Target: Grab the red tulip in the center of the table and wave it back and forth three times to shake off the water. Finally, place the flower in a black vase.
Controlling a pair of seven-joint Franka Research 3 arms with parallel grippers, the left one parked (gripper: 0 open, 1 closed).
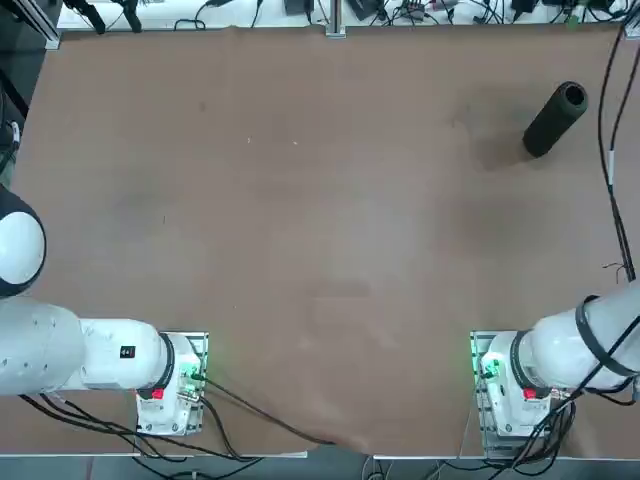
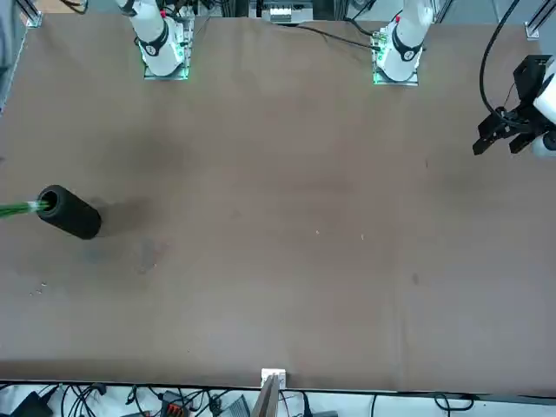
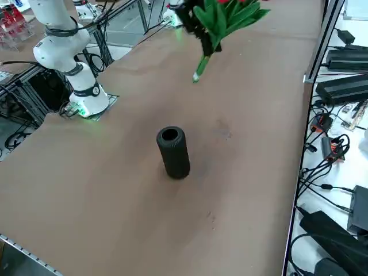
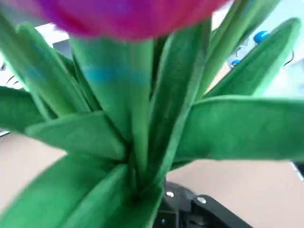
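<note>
The red tulip hangs in the air above the table, its leaves spread and its thin stem end slanting down. My right gripper is shut on it near the top edge of the right side view. In the right wrist view, green leaves and a red bloom fill the picture and hide the fingers. The black vase stands upright on the table, mouth open, nearer the side camera than the flower. It also shows as the vase from overhead and the vase from the front, where a green stem tip pokes in at the edge.
The right arm's base sits at the table's near edge, with a black cable running along the right side. Power bricks and cables lie on a white surface beyond the table's edge rail.
</note>
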